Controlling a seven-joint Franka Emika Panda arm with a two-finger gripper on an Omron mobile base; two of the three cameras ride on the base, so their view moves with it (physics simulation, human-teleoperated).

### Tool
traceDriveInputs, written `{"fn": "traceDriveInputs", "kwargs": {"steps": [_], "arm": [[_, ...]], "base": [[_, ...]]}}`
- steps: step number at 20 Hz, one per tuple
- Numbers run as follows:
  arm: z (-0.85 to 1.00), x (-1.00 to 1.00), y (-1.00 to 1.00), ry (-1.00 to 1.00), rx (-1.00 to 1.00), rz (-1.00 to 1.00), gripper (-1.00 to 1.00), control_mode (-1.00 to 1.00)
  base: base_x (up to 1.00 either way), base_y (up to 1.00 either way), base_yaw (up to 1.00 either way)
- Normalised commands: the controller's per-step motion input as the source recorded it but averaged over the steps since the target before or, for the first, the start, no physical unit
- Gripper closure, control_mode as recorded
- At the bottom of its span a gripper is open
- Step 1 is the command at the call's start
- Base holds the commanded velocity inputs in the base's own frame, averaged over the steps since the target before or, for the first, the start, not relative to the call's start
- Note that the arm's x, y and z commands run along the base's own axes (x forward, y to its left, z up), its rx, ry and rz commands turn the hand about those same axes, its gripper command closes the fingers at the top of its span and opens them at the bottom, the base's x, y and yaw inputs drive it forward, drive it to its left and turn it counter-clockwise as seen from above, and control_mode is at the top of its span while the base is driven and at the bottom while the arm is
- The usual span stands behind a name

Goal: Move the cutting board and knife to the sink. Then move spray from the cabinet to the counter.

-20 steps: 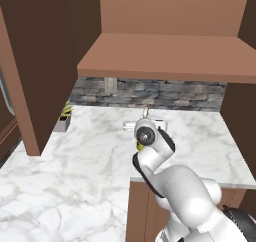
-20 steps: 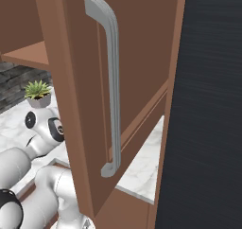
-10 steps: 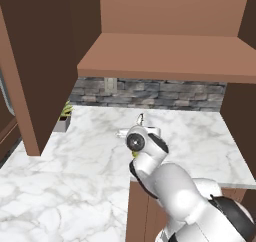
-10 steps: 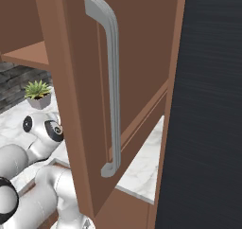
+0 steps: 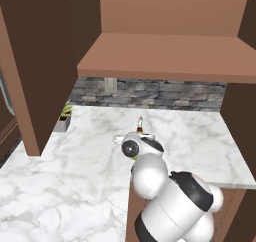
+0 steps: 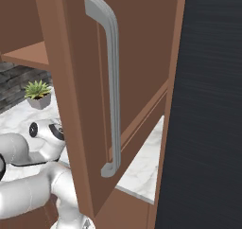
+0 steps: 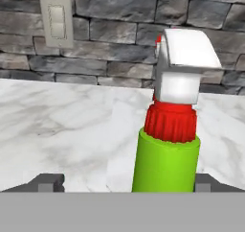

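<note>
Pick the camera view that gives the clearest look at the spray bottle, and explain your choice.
The hand view: the spray stands close and upright on the counter, green body, red collar and white trigger head plain. In the left base view just its small tip rises above the arm. In the right base view the cabinet door blocks that area.

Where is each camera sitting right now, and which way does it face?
Left base view: behind the arm's left, looking down over the counter at the cabinet shelf; white arm at lower right.
Right base view: behind the right, facing the open cabinet door; arm lower left.
Hand view: along the claw at the spray.
Both base views share the plant.
</note>
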Motion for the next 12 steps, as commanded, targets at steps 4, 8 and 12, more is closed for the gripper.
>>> {"fn": "traceDriveInputs", "kwargs": {"steps": [4,8,12], "arm": [[-0.10,-0.41,0.00,-0.09,0.02,0.00,-1.00,-1.00],[0.14,-0.76,0.00,-0.16,0.02,0.00,-1.00,-1.00],[0.39,-0.66,0.00,-0.13,0.00,0.00,-1.00,-1.00]], "base": [[0.00,0.00,0.00],[0.00,0.00,0.00],[0.00,0.00,0.00]]}}
